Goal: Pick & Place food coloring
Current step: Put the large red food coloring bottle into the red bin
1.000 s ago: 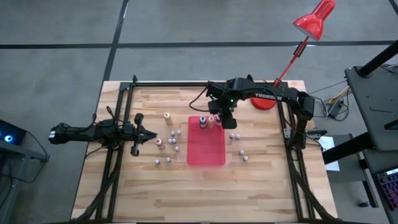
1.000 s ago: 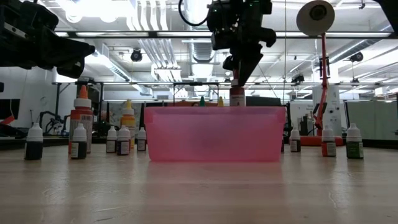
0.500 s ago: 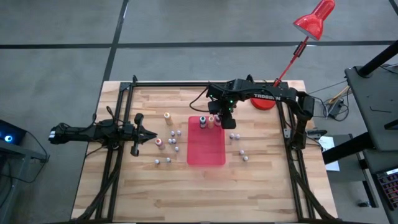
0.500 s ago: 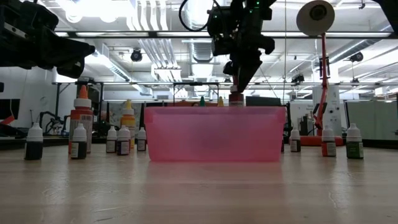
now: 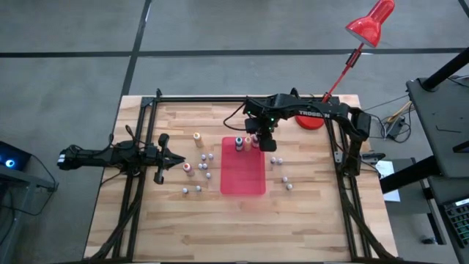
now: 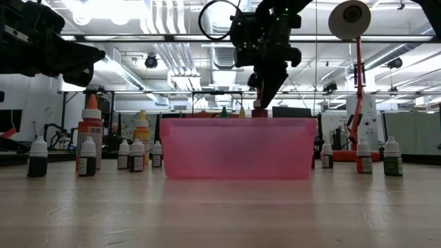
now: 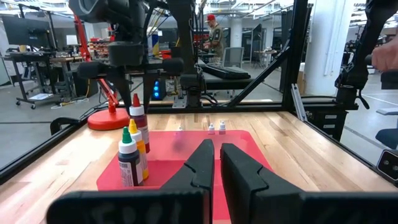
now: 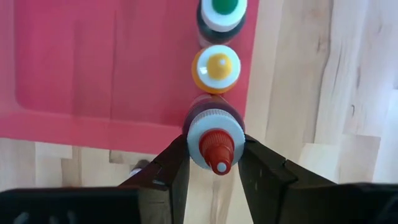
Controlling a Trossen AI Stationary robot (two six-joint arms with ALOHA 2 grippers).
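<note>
wood table (image 5: 308, 220), r gripper (image 8: 214, 163) "trossen" arm grasping red-tip bottle (image 8: 213, 138) in red tray (image 5: 242, 180), l gripper (image 7: 214, 163) clenched

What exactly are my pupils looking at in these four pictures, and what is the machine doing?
It is a robot with two dark arms at a wooden table, each ending in a two-fingered hand. One picture looks straight down from above, one looks level across the table top, and the other two come from small cameras on each wrist.

On the table lies a flat red tray. Two little bottles stand along its far edge, a green-capped bottle and a yellow-capped bottle. More small bottles stand scattered on the wood on both sides of it. A red desk lamp stands at the far right corner.

The right hand grips a red-capped bottle by its neck, beside those two in the tray. The left hand waits shut and empty at the table's left side.
</note>
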